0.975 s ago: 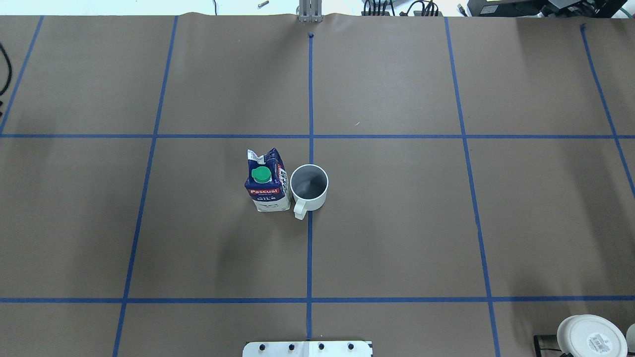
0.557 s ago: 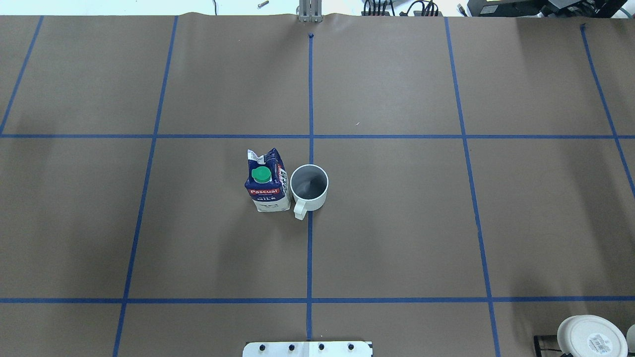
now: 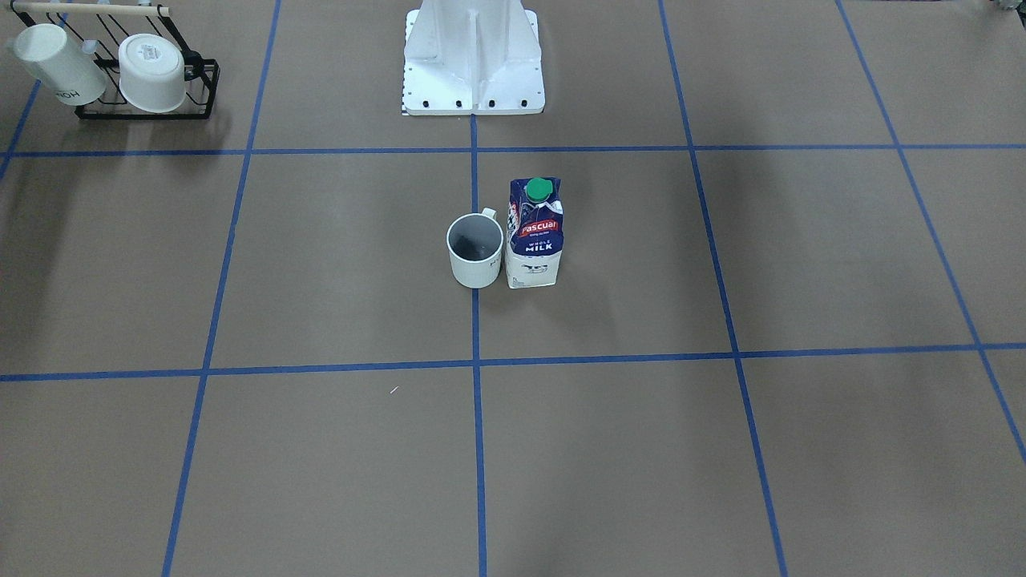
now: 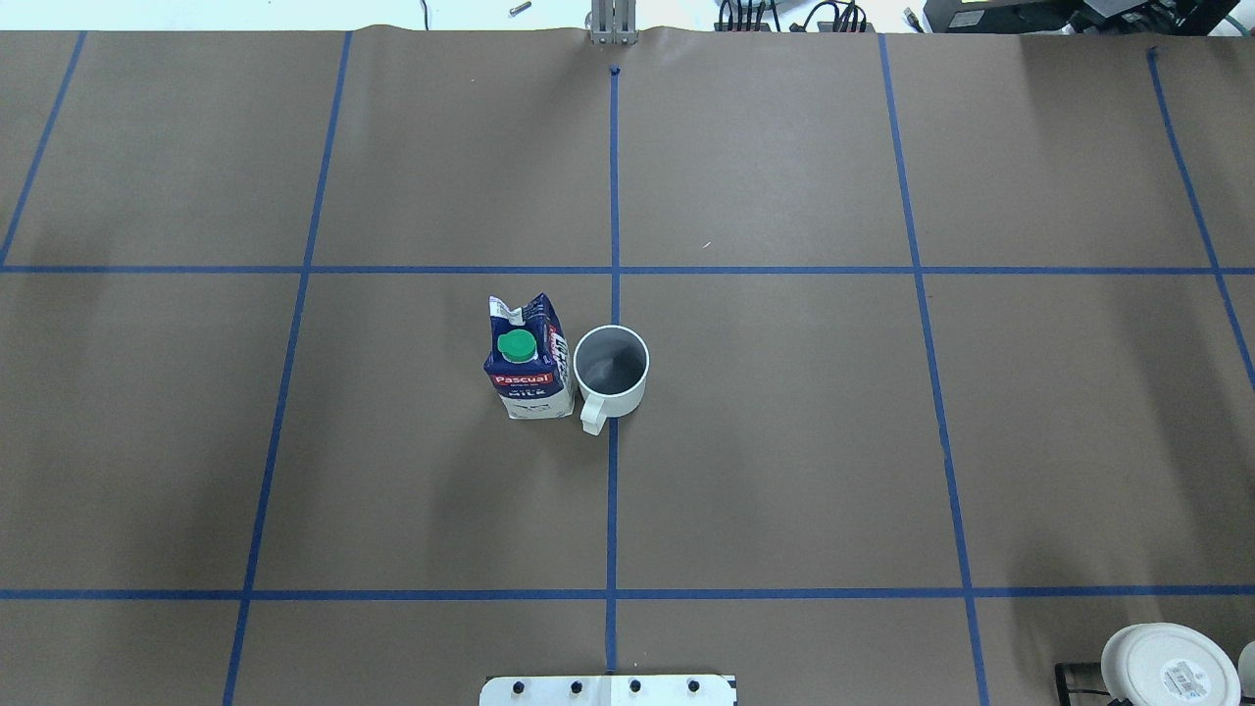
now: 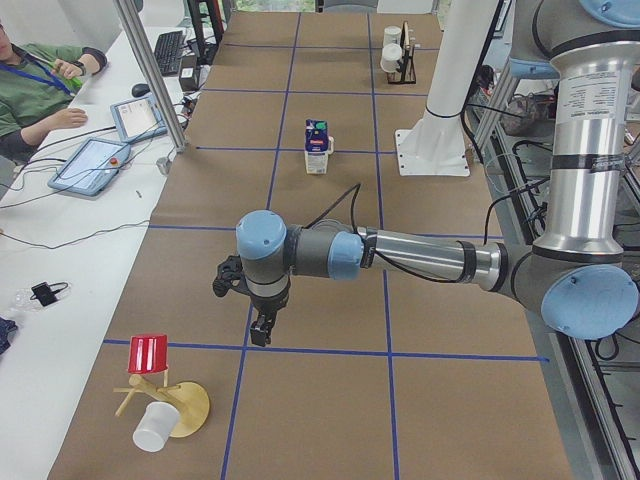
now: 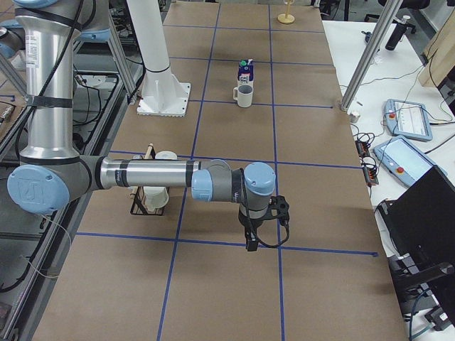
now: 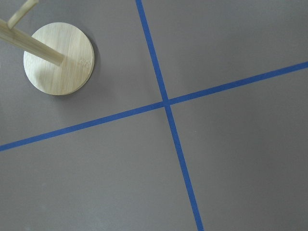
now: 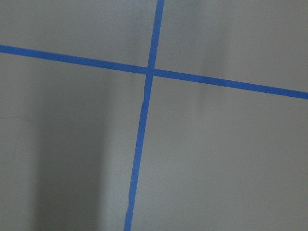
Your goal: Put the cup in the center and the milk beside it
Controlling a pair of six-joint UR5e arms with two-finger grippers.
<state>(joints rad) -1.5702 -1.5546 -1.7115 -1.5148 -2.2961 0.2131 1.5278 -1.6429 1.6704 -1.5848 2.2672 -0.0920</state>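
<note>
The white cup (image 4: 611, 371) stands upright on the centre tape line, its handle toward the robot. It also shows in the front view (image 3: 475, 252) and in the right side view (image 6: 244, 96). The milk (image 4: 529, 363) stands upright close beside it on the robot's left, also seen in the front view (image 3: 535, 236) and in the left side view (image 5: 317, 147). My left gripper (image 5: 262, 325) hangs over the table's left end, far from both. My right gripper (image 6: 250, 241) hangs over the right end. Both show only in the side views, so I cannot tell whether they are open or shut.
A black rack with alike white mugs (image 3: 144, 72) stands at the robot's right (image 6: 149, 192). A wooden stand (image 5: 175, 405) with a red cup (image 5: 148, 355) and a white cup (image 5: 152, 428) is at the left end. The robot base (image 3: 473, 56) is behind the cup.
</note>
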